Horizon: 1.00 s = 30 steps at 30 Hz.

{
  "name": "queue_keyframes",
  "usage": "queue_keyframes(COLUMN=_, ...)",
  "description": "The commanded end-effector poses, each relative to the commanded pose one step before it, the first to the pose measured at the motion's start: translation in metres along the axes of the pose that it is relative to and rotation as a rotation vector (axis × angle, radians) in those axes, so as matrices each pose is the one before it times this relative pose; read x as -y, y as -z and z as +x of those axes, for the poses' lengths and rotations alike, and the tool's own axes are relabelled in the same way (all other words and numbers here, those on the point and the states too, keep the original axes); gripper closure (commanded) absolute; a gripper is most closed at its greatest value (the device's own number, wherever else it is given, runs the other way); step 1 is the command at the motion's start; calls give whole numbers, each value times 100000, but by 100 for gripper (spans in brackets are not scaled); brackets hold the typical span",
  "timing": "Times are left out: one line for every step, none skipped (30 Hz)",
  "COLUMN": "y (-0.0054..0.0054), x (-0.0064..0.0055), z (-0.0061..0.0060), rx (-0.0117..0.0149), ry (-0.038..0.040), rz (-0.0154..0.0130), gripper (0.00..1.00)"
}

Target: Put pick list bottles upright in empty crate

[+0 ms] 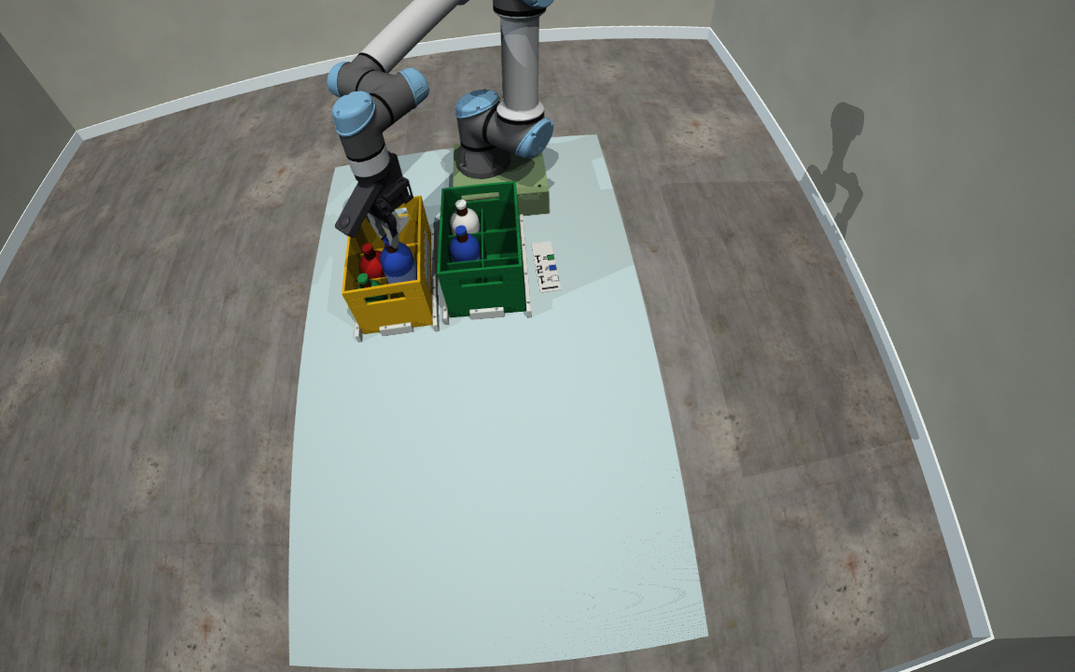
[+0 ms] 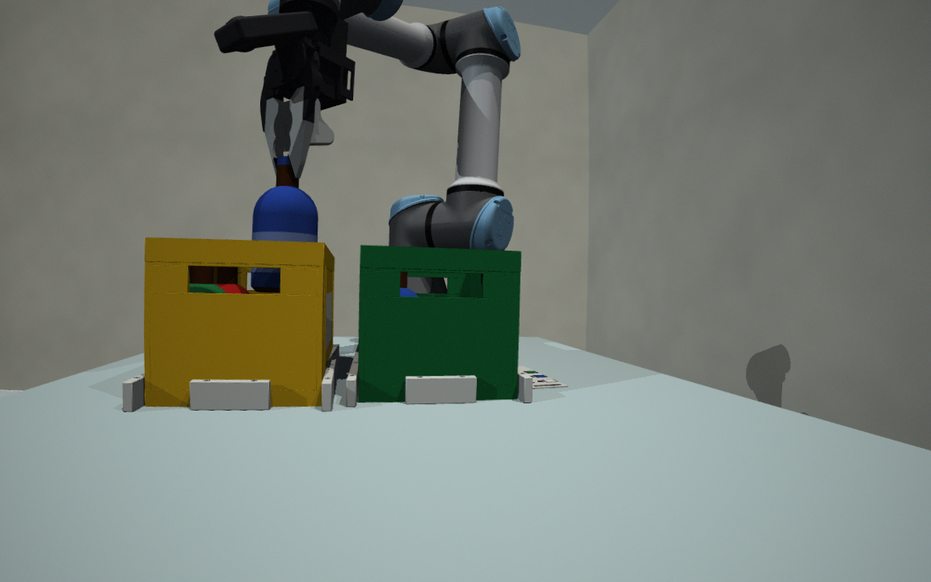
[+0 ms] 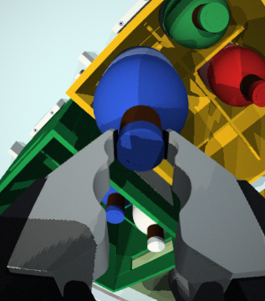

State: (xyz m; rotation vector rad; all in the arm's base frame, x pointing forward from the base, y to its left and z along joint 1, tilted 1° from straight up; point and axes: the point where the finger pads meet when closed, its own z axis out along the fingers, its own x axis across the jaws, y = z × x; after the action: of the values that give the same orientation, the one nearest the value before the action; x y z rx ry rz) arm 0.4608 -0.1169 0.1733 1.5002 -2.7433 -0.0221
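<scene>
My gripper point(image 2: 286, 160) is shut on the neck of a blue-label bottle point(image 2: 284, 217) and holds it upright, its shoulders above the rim of the yellow crate point(image 2: 238, 325). It also shows in the wrist view point(image 3: 140, 144) and from above point(image 1: 396, 259). A red-label bottle point(image 3: 236, 79) and a green-label bottle point(image 3: 199, 21) stand in the yellow crate. The green crate point(image 1: 481, 250) holds a white-label bottle point(image 1: 463, 217) and a blue-label bottle point(image 1: 464, 245). The pick list point(image 1: 546, 265) lies right of the green crate, its black bar toward the near side.
The robot base point(image 1: 497, 159) stands just behind the green crate. White corner blocks point(image 2: 229, 394) sit at the feet of both crates. The two crates stand close side by side with a narrow gap.
</scene>
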Motion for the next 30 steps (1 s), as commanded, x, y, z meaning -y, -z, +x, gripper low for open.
queue_keyframes(y=1738, x=207, z=-46, rx=-11, ry=66, rz=1152, gripper=100)
queue_keyframes(y=167, x=0, z=-1, rx=0, ry=1, rz=0, gripper=100)
queue_keyframes(y=167, x=0, z=-1, rx=0, ry=1, rz=0, gripper=100)
queue_keyframes(y=167, x=0, z=-1, rx=0, ry=1, rz=0, gripper=100)
queue_keyframes(y=167, x=0, z=-1, rx=0, ry=1, rz=0, gripper=100)
queue_keyframes(y=167, x=0, z=-1, rx=0, ry=1, rz=0, gripper=100)
queue_keyframes(y=167, x=0, z=-1, rx=0, ry=2, rz=0, gripper=100)
queue_keyframes(y=0, x=0, z=0, rx=0, ry=0, rz=0, gripper=100)
queue_keyframes(y=0, x=0, z=0, rx=0, ry=0, rz=0, gripper=100)
queue_keyframes(y=167, x=0, z=-1, rx=0, ry=3, rz=0, gripper=100)
queue_keyframes(y=167, x=0, z=-1, rx=0, ry=1, rz=0, gripper=100)
queue_keyframes(y=167, x=0, z=-1, rx=0, ry=1, rz=0, gripper=100)
queue_keyframes(y=167, x=0, z=-1, rx=0, ry=1, rz=0, gripper=100)
queue_keyframes(y=167, x=0, z=-1, rx=0, ry=1, rz=0, gripper=100)
queue_keyframes(y=167, x=0, z=-1, rx=0, ry=1, rz=0, gripper=100)
queue_keyframes(y=167, x=0, z=-1, rx=0, ry=1, rz=0, gripper=100)
queue_keyframes(y=167, x=0, z=-1, rx=0, ry=1, rz=0, gripper=100)
queue_keyframes(y=167, x=0, z=-1, rx=0, ry=1, rz=0, gripper=100)
queue_keyframes(y=167, x=0, z=-1, rx=0, ry=1, rz=0, gripper=100)
queue_keyframes(y=167, x=0, z=-1, rx=0, ry=1, rz=0, gripper=100)
queue_keyframes(y=167, x=0, z=-1, rx=0, ry=1, rz=0, gripper=100)
queue_keyframes(y=167, x=0, z=-1, rx=0, ry=1, rz=0, gripper=100)
queue_keyframes(y=167, x=0, z=-1, rx=0, ry=1, rz=0, gripper=100)
queue_keyframes(y=167, x=0, z=-1, rx=0, ry=1, rz=0, gripper=100)
queue_keyframes(y=0, x=0, z=0, rx=0, ry=0, rz=0, gripper=100)
queue_keyframes(y=0, x=0, z=0, rx=0, ry=0, rz=0, gripper=100)
queue_keyframes(y=167, x=0, z=-1, rx=0, ry=3, rz=0, gripper=100)
queue_keyframes(y=167, x=0, z=-1, rx=0, ry=1, rz=0, gripper=100)
queue_keyframes(y=167, x=0, z=-1, rx=0, ry=1, rz=0, gripper=100)
queue_keyframes(y=167, x=0, z=-1, rx=0, ry=1, rz=0, gripper=100)
